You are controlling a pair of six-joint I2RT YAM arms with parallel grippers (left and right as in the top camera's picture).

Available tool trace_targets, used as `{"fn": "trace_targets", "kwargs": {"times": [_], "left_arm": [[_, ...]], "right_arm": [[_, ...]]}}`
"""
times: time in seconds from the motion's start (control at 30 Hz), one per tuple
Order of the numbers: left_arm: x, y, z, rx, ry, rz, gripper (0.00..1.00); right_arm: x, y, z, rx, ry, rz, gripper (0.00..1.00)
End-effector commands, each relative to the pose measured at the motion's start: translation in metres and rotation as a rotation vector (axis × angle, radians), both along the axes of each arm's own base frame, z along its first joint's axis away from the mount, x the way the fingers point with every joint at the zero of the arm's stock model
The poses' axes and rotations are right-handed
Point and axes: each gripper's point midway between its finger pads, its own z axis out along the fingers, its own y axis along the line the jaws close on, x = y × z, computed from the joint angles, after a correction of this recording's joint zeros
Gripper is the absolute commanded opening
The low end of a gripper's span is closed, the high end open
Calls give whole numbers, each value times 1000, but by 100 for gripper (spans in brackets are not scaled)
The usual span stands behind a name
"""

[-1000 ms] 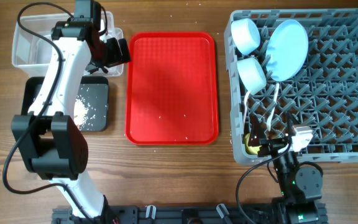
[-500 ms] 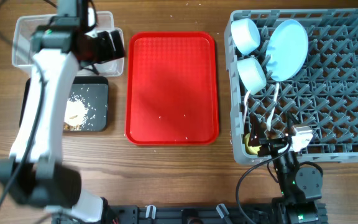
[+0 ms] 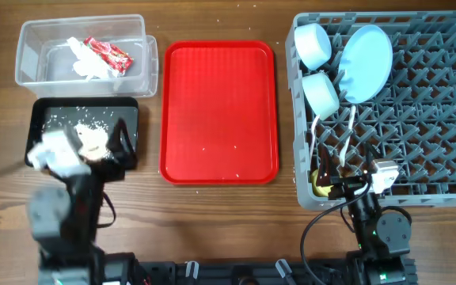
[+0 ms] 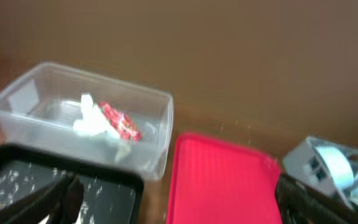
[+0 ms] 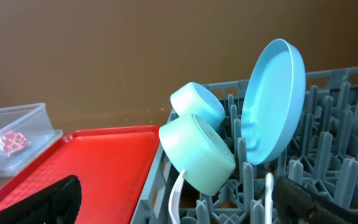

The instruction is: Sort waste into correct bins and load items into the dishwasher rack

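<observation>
The clear tub (image 3: 30, 32) at the back left holds the crumpled white napkin (image 3: 81, 62) and the red wrapper (image 3: 108, 54). Both also show in the left wrist view, napkin (image 4: 91, 121) and wrapper (image 4: 120, 121). The black tray (image 3: 42, 115) holds beige crumbs (image 3: 93, 141). My left gripper (image 3: 85, 146) is blurred over the black tray's front, open and empty (image 4: 179, 205). The grey rack (image 3: 426, 103) holds the plate (image 3: 368, 62), two bowls (image 3: 313, 44) (image 3: 321, 93), the fork (image 3: 315, 142), the spoon (image 3: 347, 142) and the yellow cup (image 3: 321, 187). My right gripper (image 3: 340, 180) is open and empty (image 5: 179, 208) at the rack's front left corner.
The flat red serving tray (image 3: 218, 111) lies between the bins and the rack, with only a few tiny crumbs on it. Wooden table (image 3: 212, 222) shows along the front edge.
My left arm has pulled back from above the clear tub to the front left over the black tray, uncovering the napkin and wrapper in the tub. The right arm has not moved.
</observation>
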Motion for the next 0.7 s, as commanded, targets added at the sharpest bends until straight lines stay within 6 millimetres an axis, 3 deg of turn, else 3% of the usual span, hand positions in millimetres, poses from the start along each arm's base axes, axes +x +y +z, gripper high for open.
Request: {"fn": "trace_targets", "kwargs": {"times": [0.0, 0.37, 0.67], "left_arm": [[-12, -6, -36, 10, -85, -34, 100], [-15, -5, -71, 29, -258, -26, 100], [-10, -6, -100, 22, -202, -33, 100]], "right_arm": [[-1, 2, 2, -9, -10, 16, 100], [-1, 2, 2, -9, -10, 16, 100], [-1, 2, 2, -9, -10, 16, 100]]}}
